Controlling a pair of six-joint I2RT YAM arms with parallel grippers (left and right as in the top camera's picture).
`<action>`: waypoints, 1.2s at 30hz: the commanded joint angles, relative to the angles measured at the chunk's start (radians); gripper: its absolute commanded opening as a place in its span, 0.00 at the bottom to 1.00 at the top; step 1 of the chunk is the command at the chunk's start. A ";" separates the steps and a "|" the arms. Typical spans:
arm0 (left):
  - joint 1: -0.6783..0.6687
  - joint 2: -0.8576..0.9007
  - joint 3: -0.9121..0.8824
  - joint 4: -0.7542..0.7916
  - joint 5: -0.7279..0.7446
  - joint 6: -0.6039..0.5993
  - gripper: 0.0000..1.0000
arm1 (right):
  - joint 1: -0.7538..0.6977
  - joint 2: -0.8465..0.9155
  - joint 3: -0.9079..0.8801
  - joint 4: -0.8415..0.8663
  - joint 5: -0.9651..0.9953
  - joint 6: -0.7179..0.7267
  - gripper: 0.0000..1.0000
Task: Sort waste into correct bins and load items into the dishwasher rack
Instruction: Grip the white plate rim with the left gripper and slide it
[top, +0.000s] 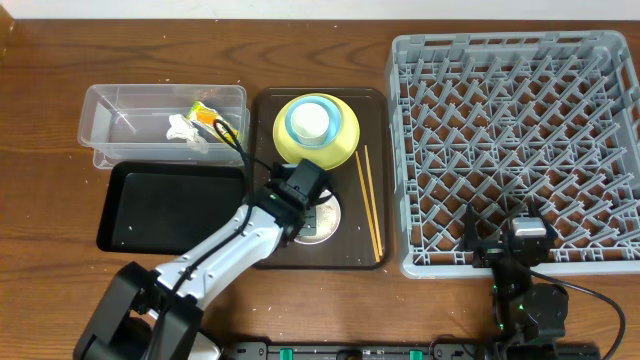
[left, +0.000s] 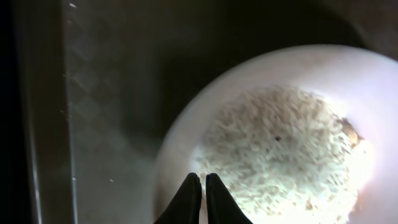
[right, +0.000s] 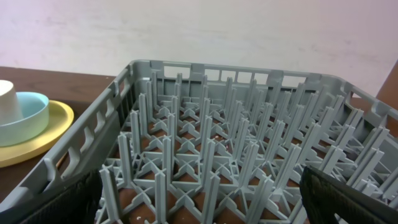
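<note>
Left fingers (left: 189, 199), clenched on nothing visible, at the near rim of the round white bowl (left: 180, 137) of loose white rice grains (left: 280, 149) lying ahead; right fingers (right: 348, 196) released, well apart.

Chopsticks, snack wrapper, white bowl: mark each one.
chopsticks (top: 369, 200), overhead view, mid-length of the pair
snack wrapper (top: 205, 113), overhead view, its coloured middle
white bowl (left: 180, 134), left wrist view, bare left rim
</note>
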 joint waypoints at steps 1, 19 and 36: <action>0.039 0.008 -0.006 0.003 -0.032 0.000 0.08 | -0.010 -0.006 -0.002 -0.003 -0.004 -0.012 0.99; 0.186 -0.029 0.050 -0.011 -0.023 0.093 0.11 | -0.010 -0.006 -0.002 -0.004 -0.004 -0.012 0.99; -0.014 -0.208 0.073 -0.105 0.135 0.113 0.37 | -0.010 -0.006 -0.002 -0.004 -0.004 -0.012 0.99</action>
